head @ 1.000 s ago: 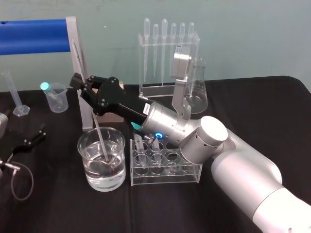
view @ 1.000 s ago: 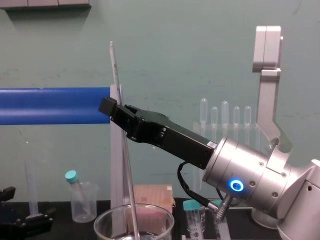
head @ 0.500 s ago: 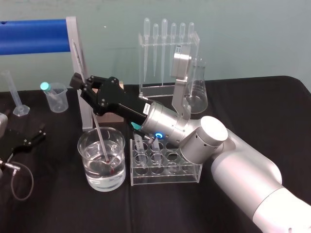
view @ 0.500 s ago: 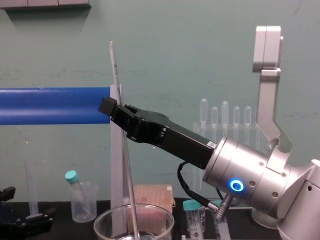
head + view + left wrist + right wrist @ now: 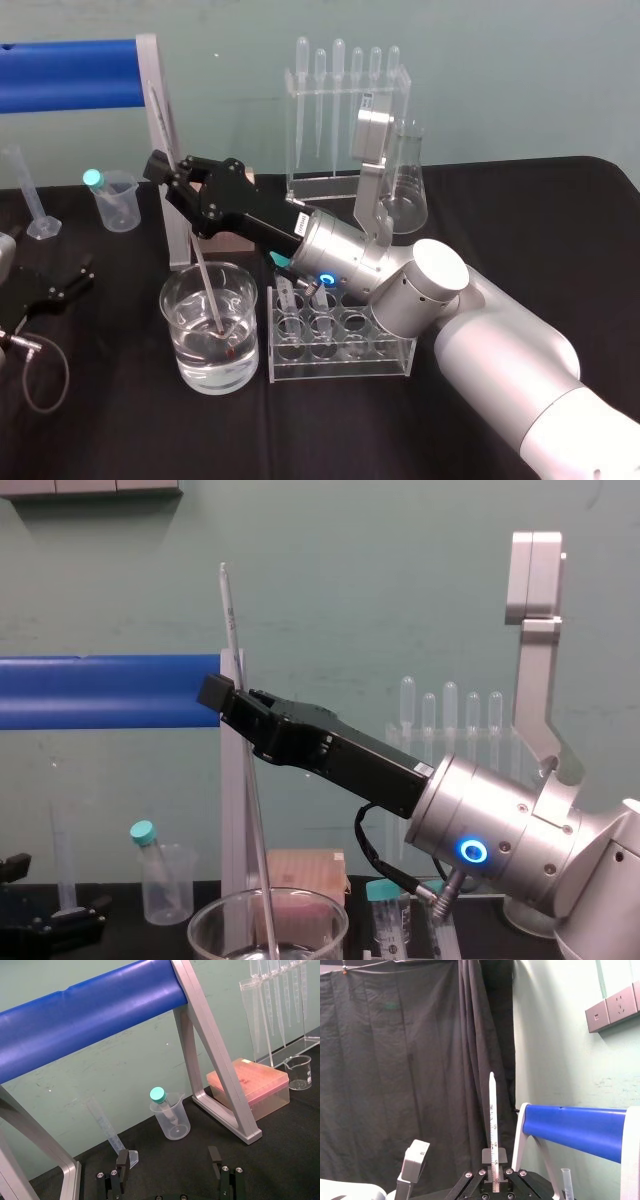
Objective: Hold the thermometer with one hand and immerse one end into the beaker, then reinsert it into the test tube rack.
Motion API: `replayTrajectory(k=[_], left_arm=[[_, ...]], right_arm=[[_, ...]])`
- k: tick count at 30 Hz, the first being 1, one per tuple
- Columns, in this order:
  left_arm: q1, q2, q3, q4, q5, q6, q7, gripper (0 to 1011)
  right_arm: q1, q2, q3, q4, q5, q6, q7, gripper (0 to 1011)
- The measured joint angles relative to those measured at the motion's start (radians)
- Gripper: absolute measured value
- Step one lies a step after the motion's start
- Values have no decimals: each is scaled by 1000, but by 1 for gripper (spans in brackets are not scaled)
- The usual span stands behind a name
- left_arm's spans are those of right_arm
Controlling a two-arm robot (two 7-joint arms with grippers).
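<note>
Nothing has moved in the last second: arm, rod and glassware sit where they were, so this reads as a dwell in the liquid.

Right gripper [image 5: 168,178] reaches in from the right, above and behind the beaker [image 5: 172,300]. Its fingers are closed on the thermometer [image 5: 207,290] partway up the stem, and the right wrist view shows the scale [image 5: 493,1125] rising straight out from between them. Gripping mid-stem leaves a long free lower end, enough to clear the thick rim and reach the liquid without the gripper going near the glass.

The thermometer is tilted, top leaning away toward the blue bar [image 5: 65,75], red tip down under the liquid surface near the beaker floor. Can't tell if the tip touches the bottom. The tilt follows the wrist angle, and the stem enters inside the rim, apart from the wall.

The rack [image 5: 400,352] stands just beside the beaker on its right, so the return path is short: lift clear, shift right, drop into a hole. My read is the immersion is done and reinsertion is pending.

Left gripper [image 5: 168,1160] is parked on the cloth at far left, fingers spread wide, holding nothing.
</note>
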Motion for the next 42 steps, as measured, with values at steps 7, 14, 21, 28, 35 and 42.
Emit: replayTrajectory(k=[7, 14, 21, 28, 35, 42], left_arm=[[0, 0, 0, 0, 0, 0, 0, 1008], [0, 0, 0, 0, 0, 0, 0, 1008], [0, 0, 0, 0, 0, 0, 0, 1008], [0, 0, 0, 0, 0, 0, 0, 1008], [0, 0, 0, 0, 0, 0, 0, 1008], [0, 0, 0, 0, 0, 0, 0, 1008]], right_arm=[[0, 0, 0, 0, 0, 0, 0, 56], [0, 0, 0, 0, 0, 0, 0, 56], [0, 0, 0, 0, 0, 0, 0, 56], [0, 0, 0, 0, 0, 0, 0, 56], [0, 0, 0, 0, 0, 0, 0, 56], [0, 0, 0, 0, 0, 0, 0, 56]])
